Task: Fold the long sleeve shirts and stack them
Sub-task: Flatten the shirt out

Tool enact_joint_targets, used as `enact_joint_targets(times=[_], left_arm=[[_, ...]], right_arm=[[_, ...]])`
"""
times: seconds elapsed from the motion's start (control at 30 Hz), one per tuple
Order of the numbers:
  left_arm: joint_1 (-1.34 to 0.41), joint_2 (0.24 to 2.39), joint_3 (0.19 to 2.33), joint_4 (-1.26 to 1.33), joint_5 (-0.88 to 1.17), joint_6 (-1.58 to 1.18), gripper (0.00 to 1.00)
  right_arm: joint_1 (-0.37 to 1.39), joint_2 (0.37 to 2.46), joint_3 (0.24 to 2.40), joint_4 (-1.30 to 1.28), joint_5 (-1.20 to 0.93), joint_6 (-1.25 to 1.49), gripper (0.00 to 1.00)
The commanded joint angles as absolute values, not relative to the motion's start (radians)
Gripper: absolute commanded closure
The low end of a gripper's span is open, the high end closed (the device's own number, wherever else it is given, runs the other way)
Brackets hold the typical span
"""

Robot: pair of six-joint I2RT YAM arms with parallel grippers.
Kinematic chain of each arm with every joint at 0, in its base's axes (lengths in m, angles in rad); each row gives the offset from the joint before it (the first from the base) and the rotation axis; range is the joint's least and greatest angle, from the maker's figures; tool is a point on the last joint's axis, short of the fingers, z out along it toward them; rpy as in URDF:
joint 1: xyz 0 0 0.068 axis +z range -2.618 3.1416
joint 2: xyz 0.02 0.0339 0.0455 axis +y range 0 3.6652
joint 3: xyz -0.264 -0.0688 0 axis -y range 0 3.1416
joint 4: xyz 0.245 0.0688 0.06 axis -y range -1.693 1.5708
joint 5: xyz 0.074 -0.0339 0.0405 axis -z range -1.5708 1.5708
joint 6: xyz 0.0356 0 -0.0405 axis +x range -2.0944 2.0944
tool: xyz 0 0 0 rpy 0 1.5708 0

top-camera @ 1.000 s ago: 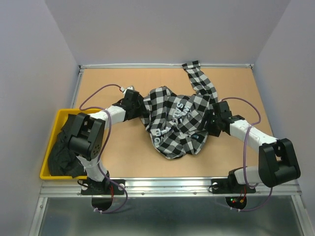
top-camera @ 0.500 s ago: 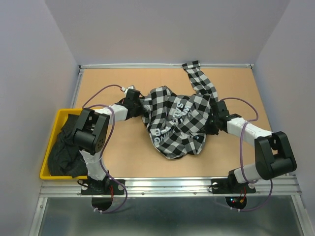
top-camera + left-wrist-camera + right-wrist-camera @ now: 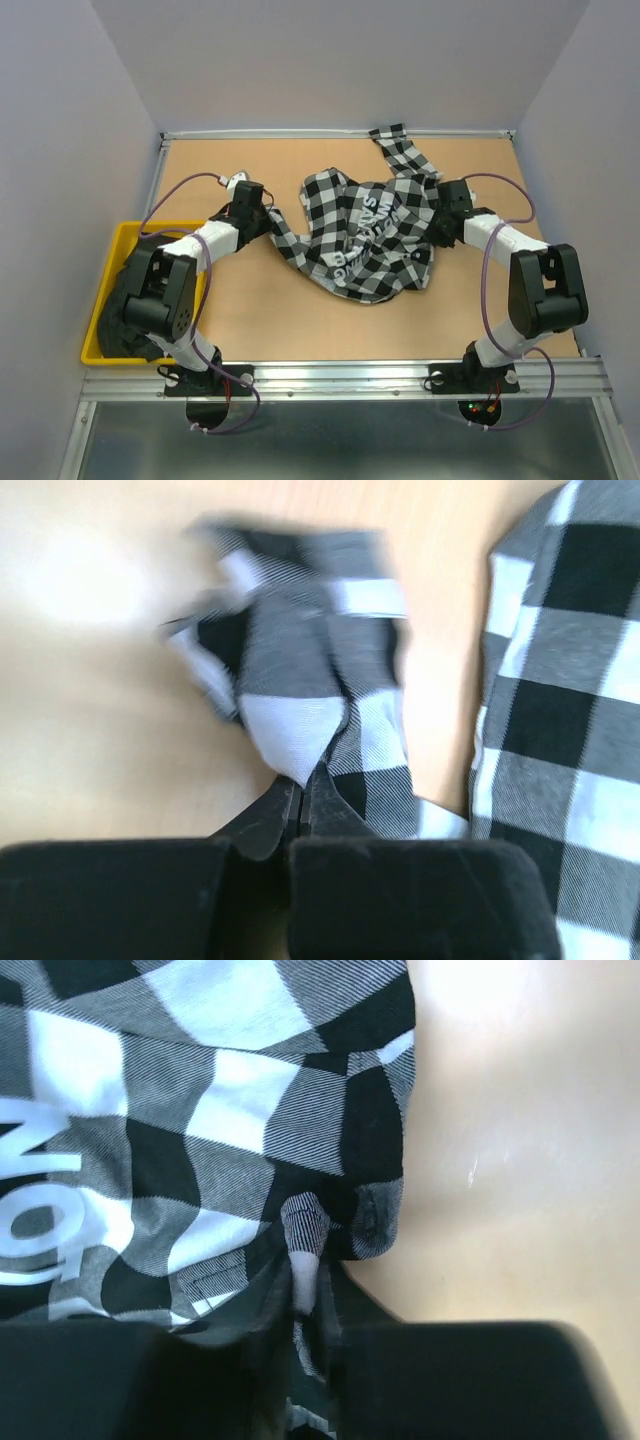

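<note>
yellow bin [image 3: 118,235]: set at the left edge of the tabletop [image 3: 250,320], beside the left arm.
black shirt [image 3: 105,330]: bunched up inside the yellow bin and partly hidden by the left arm.
left pincer [image 3: 268,222] [image 3: 300,785]: closed tight on the left edge of the check shirt [image 3: 370,235] [image 3: 300,660]; in the wrist view a fold of checked cloth is pinched between the fingertips, low over the tabletop.
check shirt: laid crumpled at the middle of the tabletop and held between the two pincers; white lettering [image 3: 365,240] [image 3: 40,1200] over the checks is seen across its middle, and one sleeve [image 3: 405,150] is stretched toward the far edge.
right pincer [image 3: 437,228] [image 3: 315,1300]: clamped on the right edge of the check shirt [image 3: 200,1110]; a small bunch of cloth is gripped between the fingers, just above the tabletop.
</note>
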State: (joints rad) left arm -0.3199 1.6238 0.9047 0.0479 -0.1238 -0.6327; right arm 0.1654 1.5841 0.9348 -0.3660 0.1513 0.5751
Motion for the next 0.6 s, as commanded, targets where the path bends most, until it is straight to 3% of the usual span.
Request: enact_joint_targets(times=[0.0, 0.07, 0.17, 0.43, 0.57], left_arm=[[-0.322, 1.484, 0.894, 0.038, -0.202, -0.569, 1.00], [-0.322, 1.459, 0.890, 0.031, -0.196, -0.565, 1.00], [-0.324, 1.425, 0.871, 0.014, -0.181, -0.561, 1.00], [-0.324, 1.391, 0.838, 0.002, -0.153, -0.580, 1.00], [-0.324, 1.370, 0.827, -0.052, -0.161, -0.569, 1.00]], right_arm=[[0.153, 1.591, 1.022, -0.334, 0.186, 0.505, 0.69], [0.153, 1.569, 1.019, -0.333, 0.123, 0.438, 0.44], [0.170, 1.491, 0.988, -0.340, 0.034, 0.393, 0.28], [0.303, 1.267, 0.833, -0.416, 0.015, 0.449, 0.18], [0.423, 1.244, 0.787, -0.443, 0.047, 0.445, 0.17]])
